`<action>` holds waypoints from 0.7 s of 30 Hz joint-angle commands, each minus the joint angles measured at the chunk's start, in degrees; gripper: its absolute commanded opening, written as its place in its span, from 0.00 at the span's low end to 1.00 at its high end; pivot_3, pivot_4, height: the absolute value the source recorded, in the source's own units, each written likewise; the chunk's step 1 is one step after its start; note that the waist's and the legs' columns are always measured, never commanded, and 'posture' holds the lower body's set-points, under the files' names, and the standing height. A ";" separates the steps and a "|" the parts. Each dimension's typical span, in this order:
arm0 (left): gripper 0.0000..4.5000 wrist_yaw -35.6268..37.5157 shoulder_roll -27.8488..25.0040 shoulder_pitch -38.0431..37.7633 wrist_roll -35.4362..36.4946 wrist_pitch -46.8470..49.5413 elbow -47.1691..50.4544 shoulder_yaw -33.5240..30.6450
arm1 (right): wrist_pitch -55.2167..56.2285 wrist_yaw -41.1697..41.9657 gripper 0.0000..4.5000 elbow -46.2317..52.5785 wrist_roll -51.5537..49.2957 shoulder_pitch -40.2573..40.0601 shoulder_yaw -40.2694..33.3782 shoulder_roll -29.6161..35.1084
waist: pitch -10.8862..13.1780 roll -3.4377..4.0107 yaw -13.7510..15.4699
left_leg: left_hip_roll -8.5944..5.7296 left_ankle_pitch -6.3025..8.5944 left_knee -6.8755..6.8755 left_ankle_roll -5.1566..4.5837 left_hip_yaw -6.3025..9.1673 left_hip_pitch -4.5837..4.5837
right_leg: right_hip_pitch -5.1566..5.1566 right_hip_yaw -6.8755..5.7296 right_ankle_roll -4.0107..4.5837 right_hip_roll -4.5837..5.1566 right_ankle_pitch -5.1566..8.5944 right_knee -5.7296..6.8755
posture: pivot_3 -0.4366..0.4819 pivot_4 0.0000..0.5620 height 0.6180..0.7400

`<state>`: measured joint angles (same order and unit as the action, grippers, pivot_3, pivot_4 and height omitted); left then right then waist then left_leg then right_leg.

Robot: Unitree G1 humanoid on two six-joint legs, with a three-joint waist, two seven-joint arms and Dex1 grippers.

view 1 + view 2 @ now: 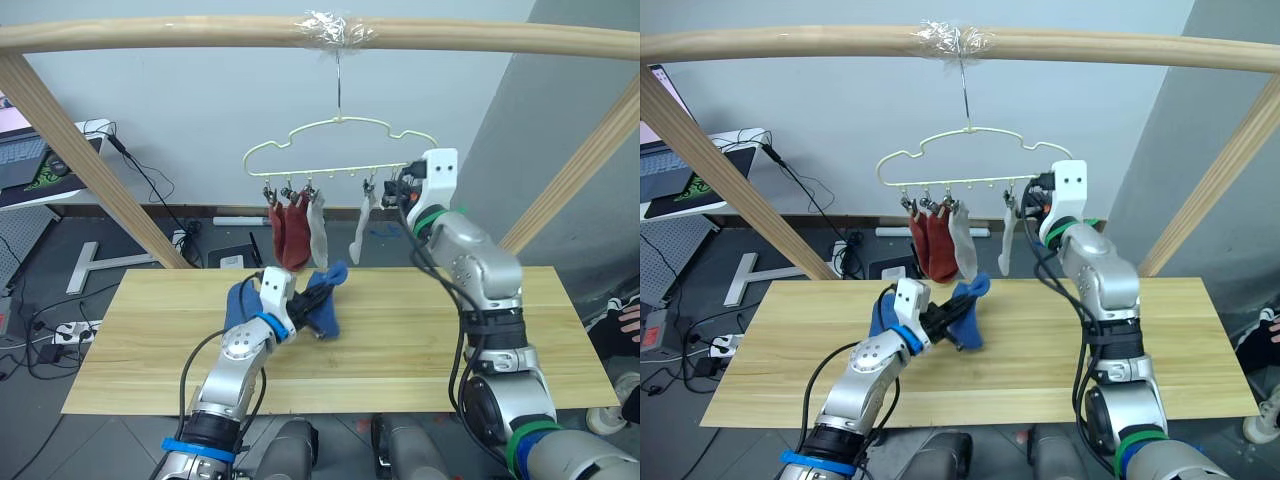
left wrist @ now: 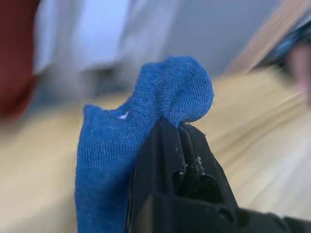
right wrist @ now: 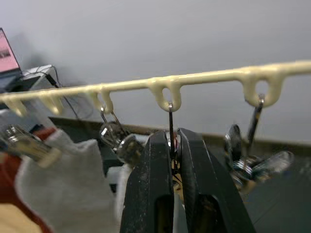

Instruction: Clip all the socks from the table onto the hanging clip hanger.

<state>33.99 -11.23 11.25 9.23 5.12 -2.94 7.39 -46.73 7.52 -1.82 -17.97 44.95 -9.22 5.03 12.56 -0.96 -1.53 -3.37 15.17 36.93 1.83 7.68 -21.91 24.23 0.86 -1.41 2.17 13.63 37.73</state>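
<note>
The pale yellow-green clip hanger [image 1: 340, 150] hangs by its hook from the wooden pole. Two rust red socks [image 1: 290, 235] and a light grey sock [image 1: 318, 232] hang from its left clips, and another grey sock [image 1: 358, 235] hangs further right. My right gripper [image 3: 171, 141] is raised to the hanger's right side, shut on a metal clip [image 3: 170, 124] under the bar. My left gripper [image 2: 180, 128] is low over the table [image 1: 420, 340], shut on a blue sock [image 1: 325, 300]. A second blue sock [image 1: 238, 300] lies on the table behind my left wrist.
A thick wooden pole frame [image 1: 180, 35] spans the top, with slanted legs [image 1: 90, 160] at both sides of the table. A laptop [image 1: 20, 155] and cables sit at the far left. A person's hand [image 1: 630, 320] shows at the right edge.
</note>
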 commanded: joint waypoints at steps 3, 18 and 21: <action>0.00 -1.99 2.87 1.84 0.94 2.06 5.98 1.58 | -11.30 -2.50 0.00 4.45 -6.96 2.32 -6.04 -0.66 | 0.02 0.03 -0.03 | 0.00 0.01 -0.01 -0.01 -0.01 -0.01 | 0.01 0.00 0.00 0.00 0.00 -0.02 | 0.49 0.42 1.00; 0.00 -6.21 6.10 7.56 -0.67 1.61 5.39 2.49 | -24.83 -6.17 0.00 10.13 -15.16 2.65 -10.22 -2.97 | 0.03 0.04 -0.17 | -0.02 0.01 0.00 -0.02 -0.03 -0.02 | 0.00 -0.03 -0.02 -0.02 0.01 -0.01 | 0.48 0.41 1.00; 0.00 -6.04 5.86 7.45 -0.47 1.99 5.41 2.72 | -25.32 -6.87 0.00 9.90 -16.00 3.28 -11.01 -3.18 | 0.03 0.04 -0.17 | -0.02 0.00 0.00 -0.02 -0.03 -0.02 | -0.01 -0.04 -0.02 -0.02 0.01 -0.01 | 0.48 0.41 1.00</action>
<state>28.10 -5.43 18.30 8.69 8.14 1.55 10.28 -71.60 1.09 6.53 -32.86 47.03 -19.28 1.80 12.59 -0.92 -1.70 -3.39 15.17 36.92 1.80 7.65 -21.92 24.23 0.82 -1.43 2.15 13.64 37.71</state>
